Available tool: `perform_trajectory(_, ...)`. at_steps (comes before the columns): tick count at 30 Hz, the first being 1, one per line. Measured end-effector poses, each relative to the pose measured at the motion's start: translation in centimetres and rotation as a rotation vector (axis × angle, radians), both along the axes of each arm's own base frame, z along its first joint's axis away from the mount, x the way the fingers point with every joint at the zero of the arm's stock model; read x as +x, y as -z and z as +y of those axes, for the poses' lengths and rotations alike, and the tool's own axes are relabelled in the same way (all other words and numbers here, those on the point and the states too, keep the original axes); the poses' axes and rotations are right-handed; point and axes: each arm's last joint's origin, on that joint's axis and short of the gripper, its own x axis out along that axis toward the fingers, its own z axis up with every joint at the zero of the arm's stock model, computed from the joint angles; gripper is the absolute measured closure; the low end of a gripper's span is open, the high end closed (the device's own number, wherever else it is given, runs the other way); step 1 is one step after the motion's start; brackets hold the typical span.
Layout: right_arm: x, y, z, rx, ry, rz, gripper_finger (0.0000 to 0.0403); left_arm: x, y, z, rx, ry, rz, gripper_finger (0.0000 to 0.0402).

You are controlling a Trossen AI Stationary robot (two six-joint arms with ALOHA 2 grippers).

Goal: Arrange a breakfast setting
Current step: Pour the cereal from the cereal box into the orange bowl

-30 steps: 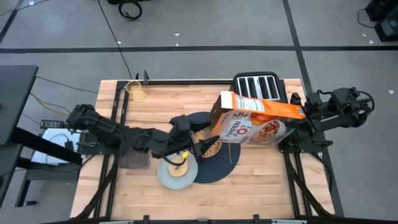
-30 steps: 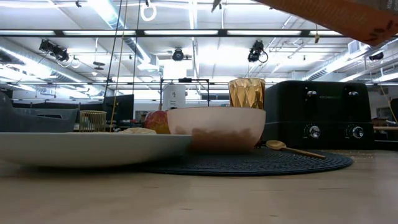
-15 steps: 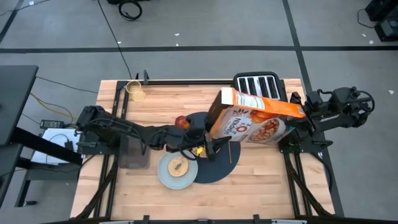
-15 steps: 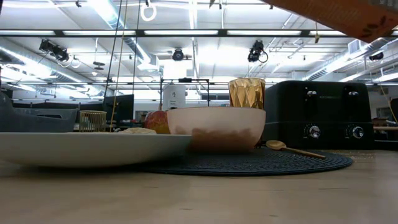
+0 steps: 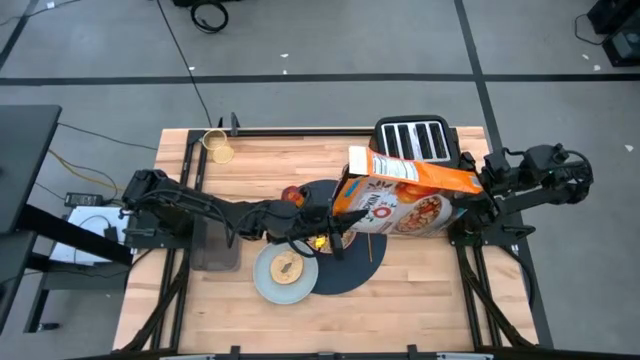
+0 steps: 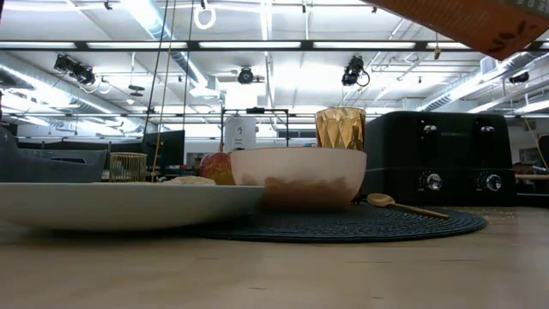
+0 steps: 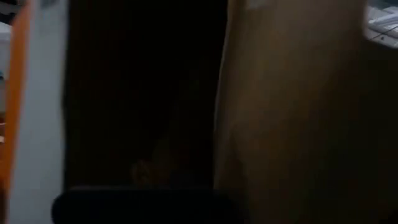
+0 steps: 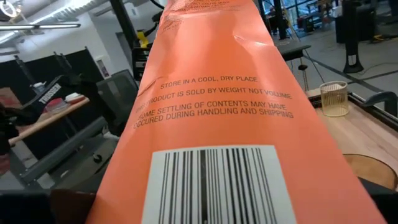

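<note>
High view: the left gripper (image 5: 335,232) is seen with fingers drawn together over the round placemat (image 5: 345,275), beside the bowl. The right gripper (image 5: 478,190) is clamped on the cereal box (image 5: 405,195), held tilted, its long axis pointing toward the left arm. "STORE IN A COOL, DRY PLACE" is printed on it.

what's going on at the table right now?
The right gripper holds the cereal box tipped on its side above the placemat. The left gripper is at the box's open end, over the bowl, fingers shut; what it grips, if anything, is hidden. The bowl already has cereal in it. Plate, apple, amber glass and spoon are laid out.
</note>
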Motion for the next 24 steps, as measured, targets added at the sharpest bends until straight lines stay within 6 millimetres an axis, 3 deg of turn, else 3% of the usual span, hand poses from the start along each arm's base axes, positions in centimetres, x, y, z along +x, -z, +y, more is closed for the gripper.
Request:
perform_trajectory(12, 1.0, 1.5, 0.2, -0.005, -0.002, 0.061, 0.008, -1.4, -0.8, 0.4, -0.011, 0.021, 0.083, 0.0397)
perform_trajectory(24, 0.8, 1.1, 0.2, -0.027, -0.021, 0.093, 0.0039, -2.7, -1.0, 0.6, -0.034, 0.066, 0.188, 0.0398)
